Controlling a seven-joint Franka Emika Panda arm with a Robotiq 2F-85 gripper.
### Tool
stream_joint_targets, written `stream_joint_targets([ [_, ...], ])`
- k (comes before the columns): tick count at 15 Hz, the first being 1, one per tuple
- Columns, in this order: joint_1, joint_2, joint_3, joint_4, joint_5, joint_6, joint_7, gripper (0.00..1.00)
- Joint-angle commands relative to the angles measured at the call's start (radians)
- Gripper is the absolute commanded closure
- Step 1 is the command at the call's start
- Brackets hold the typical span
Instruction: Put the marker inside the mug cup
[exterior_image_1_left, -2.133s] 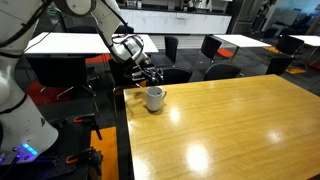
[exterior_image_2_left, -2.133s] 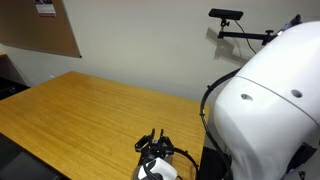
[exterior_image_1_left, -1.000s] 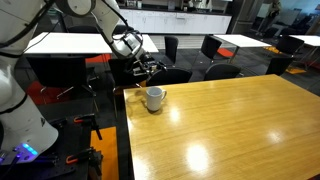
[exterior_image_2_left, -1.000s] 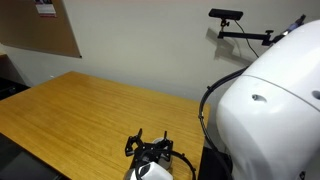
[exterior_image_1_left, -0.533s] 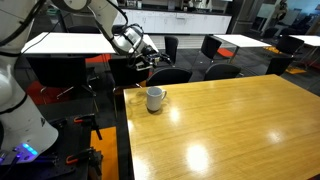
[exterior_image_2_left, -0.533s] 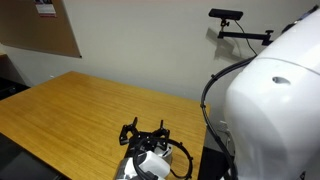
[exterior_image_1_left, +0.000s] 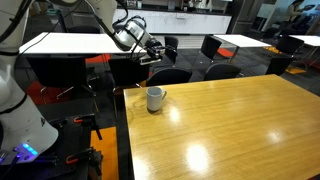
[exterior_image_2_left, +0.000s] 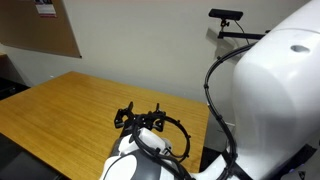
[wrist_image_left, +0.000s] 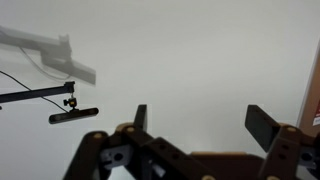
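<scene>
Above mug (exterior_image_1_left: 155, 97), gripper (exterior_image_1_left: 152, 54) has lifted clear and tilted toward wall (wrist_image_left: 200, 50); fingers (wrist_image_left: 262, 124) spread, empty. Marker unseen, likely inside mug: task probably done.

Mug cup (exterior_image_1_left: 155, 98) was white outside w/ a dark inside. Table (exterior_image_1_left: 230, 120) was honey-yellow wood w/ fine straight grain & pale glossy glare patches. Gripper (exterior_image_1_left: 153, 57) was black; in wrist view its fingers (wrist_image_left: 264, 124) looked near-black against a pale grey wall (wrist_image_left: 200, 50). Robot base (exterior_image_1_left: 20, 110) was white, w/ a blue-violet glow (exterior_image_1_left: 22, 153) at near left. Far bg: white tabletops (exterior_image_1_left: 70, 42), black chairs (exterior_image_1_left: 215, 47), a red-orange patch (exterior_image_1_left: 97, 60). In an exterior view, corkboard (exterior_image_2_left: 40, 30) was mid-brown, the wall behind it off-white, & the mounted camera (exterior_image_2_left: 225, 15) black.
</scene>
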Motion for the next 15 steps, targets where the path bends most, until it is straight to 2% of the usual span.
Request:
stream_joint_targets([
  [1, -0.027, -0.073, -0.008, -0.062, -0.047, 0.039, -0.051, 0.00],
  [7, -0.073, -0.156, 0.001, -0.137, -0.095, 0.109, -0.110, 0.00],
  [15, -0.155, -0.313, -0.007, -0.262, -0.120, 0.441, -0.212, 0.00],
])
